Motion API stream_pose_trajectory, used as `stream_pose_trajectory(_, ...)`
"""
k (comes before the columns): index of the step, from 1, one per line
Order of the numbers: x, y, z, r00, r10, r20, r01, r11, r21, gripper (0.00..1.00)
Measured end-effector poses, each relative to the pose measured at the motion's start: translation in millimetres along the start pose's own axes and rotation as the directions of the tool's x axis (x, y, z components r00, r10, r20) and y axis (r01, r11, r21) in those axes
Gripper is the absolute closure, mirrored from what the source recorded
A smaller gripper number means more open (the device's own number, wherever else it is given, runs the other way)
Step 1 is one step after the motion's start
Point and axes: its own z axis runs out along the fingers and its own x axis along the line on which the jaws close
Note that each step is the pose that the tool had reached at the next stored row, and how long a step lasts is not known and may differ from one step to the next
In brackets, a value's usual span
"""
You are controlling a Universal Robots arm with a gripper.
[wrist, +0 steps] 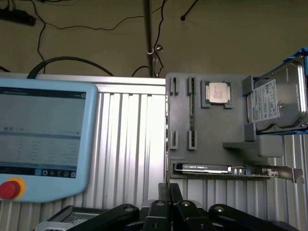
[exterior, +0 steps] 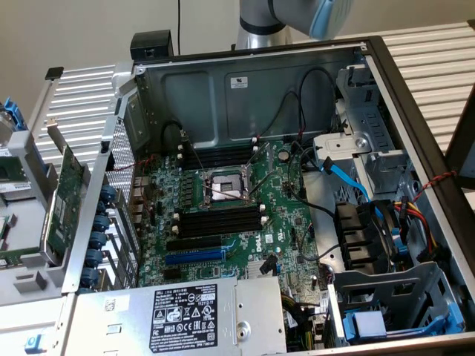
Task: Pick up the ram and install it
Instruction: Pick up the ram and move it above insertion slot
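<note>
While the arm [exterior: 261, 22] hangs over the back wall of the open computer case [exterior: 208, 96], at twelve o'clock in the exterior view, the motherboard [exterior: 289, 222] lies exposed below it. Two banks of black memory slots flank the CPU socket [exterior: 223, 185], one bank [exterior: 219, 156] at its twelve o'clock and the other [exterior: 220, 220] at its six. Both have white end clips and both look bare, so the install reads as not yet done. Out at nine o'clock, outside the case, a green expansion card [exterior: 63, 196] stands in the grey parts tray [exterior: 22, 256].

Over to the wrist view now. The gripper [wrist: 169, 195] has its black fingers pressed together with a ram stick held between them, seen edge-on. Beyond it lies that parts tray, carrying a CPU [wrist: 217, 92], a hard drive [wrist: 276, 101] and the bracketed expansion card. Another ram [wrist: 192, 113] stick looks to be the thin dark strip standing on edge between small clips, just beside the CPU, though it is too slim here to be certain. A teach pendant [wrist: 43, 139] rests on the ribbed table [wrist: 130, 144], well apart from the tray.

To install the ram well, the jaws should stay shut on the stick until it is in its slot. They should line it up with the slot and travel straight, so neither the clips nor the CPU socket gets nudged.
</note>
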Motion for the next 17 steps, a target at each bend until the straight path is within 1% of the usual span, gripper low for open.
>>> stream_pose_trajectory(6, 2.3, -10.5, -8.5, 1.0, 0.0, 0.001, 0.0, 0.9989, -0.0473, 0.88)
stream_pose_trajectory(8, 3.1, -14.8, -11.3, 1.0, 0.0, 0.0014, 0.0, 0.9982, -0.0607, 0.88)
stream_pose_trajectory(9, 3.7, -17.8, -12.6, 1.0, 0.0, 0.0015, 0.0, 0.9979, -0.064, 0.88)
stream_pose_trajectory(11, 4.7, -25.9, -14.7, 1.0, 0.0, 0.0016, 0.0, 0.9978, -0.0659, 0.88)
stream_pose_trajectory(17, 7.2, -44.5, -19.6, 1.0, 0.0, 0.0014, 0.0, 0.9978, -0.0656, 0.88)
